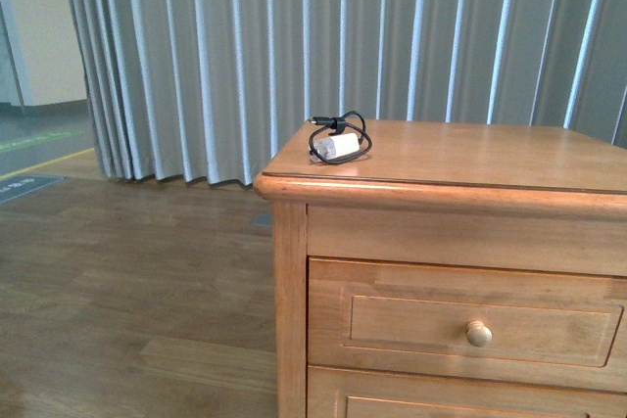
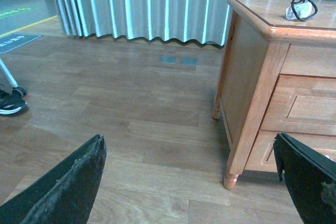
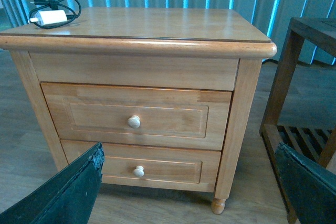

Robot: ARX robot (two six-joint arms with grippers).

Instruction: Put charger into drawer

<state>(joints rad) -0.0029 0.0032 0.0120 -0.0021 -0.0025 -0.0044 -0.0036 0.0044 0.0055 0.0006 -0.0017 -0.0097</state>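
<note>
Currently charger lies by the cabinet corner edge — drawer shut; left gripper, right gripper spread wide.

The left gripper shows two broad, wedge-shaped black fingers. Their matte surface is rough and scuffed grey, with ragged, chipped edges toward the tips. The right gripper has similar wedge-shaped fingers, dark with a greenish cast, finely textured, with cleaner edges.
</note>
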